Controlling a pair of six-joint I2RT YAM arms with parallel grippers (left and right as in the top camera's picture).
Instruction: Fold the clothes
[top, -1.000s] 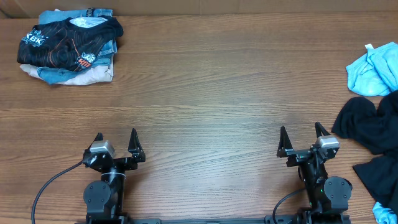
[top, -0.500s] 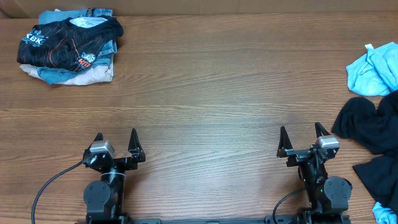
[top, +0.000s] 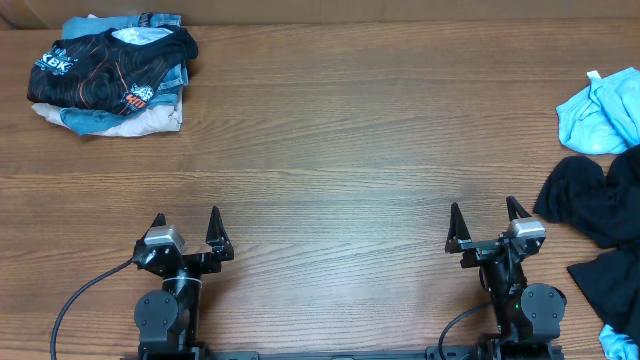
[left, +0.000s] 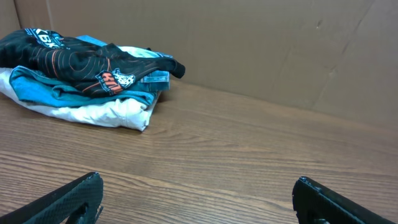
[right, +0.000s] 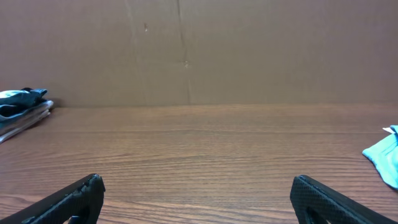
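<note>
Black fabric lay crumpled at the right edge of the wooden table (top: 330, 150): the plain T-shirt (top: 598, 215), bunched up and partly cut off by the overhead view, near the right gripper (top: 483, 208) but not touching it. That gripper's jaws stood wide apart with nothing between them, and the left gripper (top: 186, 216) was likewise spread wide and empty. Just behind the T-shirt sat a light blue garment (top: 600, 112). At the far left corner rested a stack of folded clothes (top: 105, 118), a printed black shirt (top: 110, 65) on top.
</note>
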